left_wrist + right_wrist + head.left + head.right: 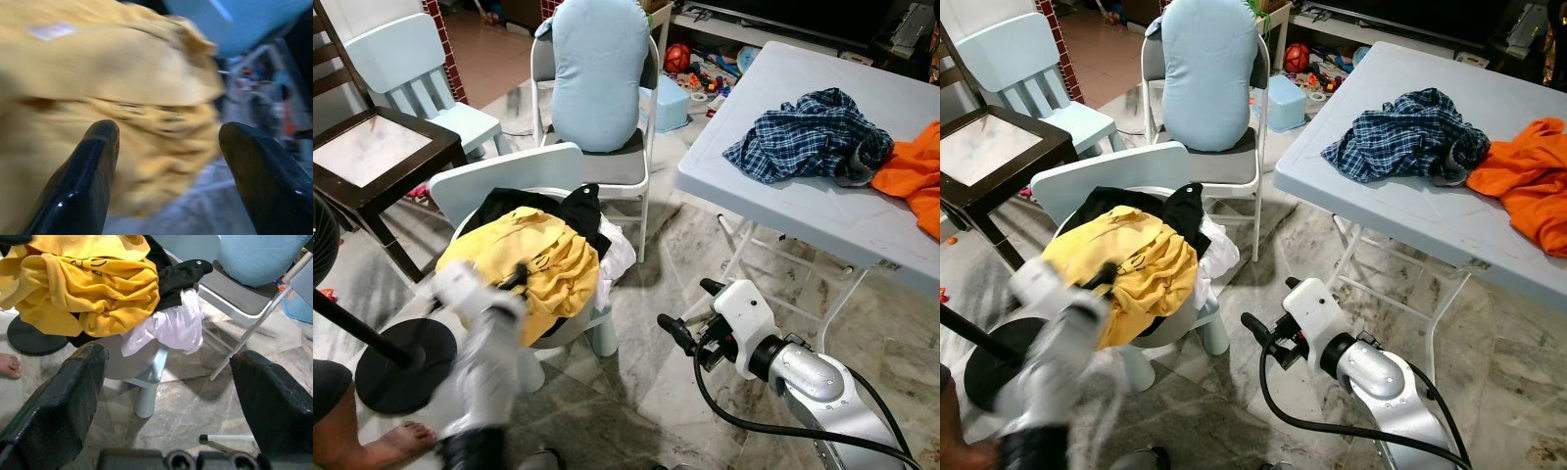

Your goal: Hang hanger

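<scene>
You cannot make out a hanger as such; the likeliest place is the heap of clothes on the small pale-blue chair (505, 172), and whether one lies in it cannot be told. Your left gripper (516, 277) is blurred and sits right at the front of that heap, against the yellow garment (540, 257). In the left wrist view its two black fingers (93, 161) stand apart with nothing between them, and the yellow cloth is just ahead of the tips. Your right gripper (693, 311) hangs low over the marble floor (666, 411), beside the chair and well clear of the heap. Its fingers (63, 391) are spread wide and empty too, pointing toward the pile. The chair seat carries everything. The yellow garment is on top and spills over the front edge. A black garment (579, 210) lies behind and beside it. A white garment (621, 257) droops off the side nearest the right gripper. Behind the chair stands a metal folding chair (642, 166) with a light-blue cushion (597, 69) propped on its seat. To your right, the pale folding table (783, 211) holds a crumpled blue plaid shirt (808, 132) touching an orange garment (913, 171). At your left, a person's bare foot (399, 437) rests by a black round stand base (406, 364).
</scene>
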Tool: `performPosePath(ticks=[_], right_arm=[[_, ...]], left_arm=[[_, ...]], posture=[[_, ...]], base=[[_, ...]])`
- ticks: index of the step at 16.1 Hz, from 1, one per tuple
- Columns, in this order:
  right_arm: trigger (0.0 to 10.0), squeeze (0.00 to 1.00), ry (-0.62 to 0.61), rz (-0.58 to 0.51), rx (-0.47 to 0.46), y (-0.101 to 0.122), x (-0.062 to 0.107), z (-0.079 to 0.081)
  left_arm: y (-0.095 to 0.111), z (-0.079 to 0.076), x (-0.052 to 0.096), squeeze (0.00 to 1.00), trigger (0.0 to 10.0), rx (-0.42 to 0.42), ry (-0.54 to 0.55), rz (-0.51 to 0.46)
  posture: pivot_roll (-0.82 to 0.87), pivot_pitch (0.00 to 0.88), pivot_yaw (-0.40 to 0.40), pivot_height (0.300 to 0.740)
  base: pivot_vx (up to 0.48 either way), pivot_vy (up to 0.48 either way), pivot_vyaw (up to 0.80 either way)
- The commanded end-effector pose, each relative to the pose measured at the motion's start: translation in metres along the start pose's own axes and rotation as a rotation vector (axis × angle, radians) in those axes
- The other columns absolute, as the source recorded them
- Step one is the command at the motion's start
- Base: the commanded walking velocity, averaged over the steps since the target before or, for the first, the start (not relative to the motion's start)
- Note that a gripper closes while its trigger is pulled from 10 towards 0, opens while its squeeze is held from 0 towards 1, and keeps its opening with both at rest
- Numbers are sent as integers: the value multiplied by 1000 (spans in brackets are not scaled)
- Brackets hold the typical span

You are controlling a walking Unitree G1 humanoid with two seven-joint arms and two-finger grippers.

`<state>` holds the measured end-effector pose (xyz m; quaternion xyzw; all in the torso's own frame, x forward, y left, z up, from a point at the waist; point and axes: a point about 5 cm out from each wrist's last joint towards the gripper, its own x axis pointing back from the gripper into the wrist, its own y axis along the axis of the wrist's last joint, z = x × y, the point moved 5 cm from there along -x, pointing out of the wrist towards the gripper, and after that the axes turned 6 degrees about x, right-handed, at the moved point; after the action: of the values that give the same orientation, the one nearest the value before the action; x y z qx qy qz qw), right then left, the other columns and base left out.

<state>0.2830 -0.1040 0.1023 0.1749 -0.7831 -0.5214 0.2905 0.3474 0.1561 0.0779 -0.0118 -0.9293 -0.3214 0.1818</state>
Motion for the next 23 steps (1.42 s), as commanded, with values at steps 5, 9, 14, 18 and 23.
performPosePath(ticks=[5,9,14,18,23], right_arm=[[10000,0,-1,4,11,-1,1,-1],[10000,0,2,4,11,-2,0,0],[10000,0,3,2,20,-1,-2,-4],[10000,0,16,-8,25,1,-7,-1],[10000,0,15,-9,31,1,-5,-3]], left_arm=[[-51,2,6,0,10000,13,7,141],[-44,15,9,0,10000,34,49,123],[-22,52,31,0,10000,-19,116,101],[-28,57,31,0,10000,6,142,146],[-24,44,14,0,10000,-3,85,119]], posture=[[-56,104,-50,740],[-52,103,-48,740],[-36,103,-54,740],[-28,91,-55,740],[-39,87,-58,740]], base=[[0,0,0],[0,0,0],[0,0,0],[0,0,0],[0,0,0]])
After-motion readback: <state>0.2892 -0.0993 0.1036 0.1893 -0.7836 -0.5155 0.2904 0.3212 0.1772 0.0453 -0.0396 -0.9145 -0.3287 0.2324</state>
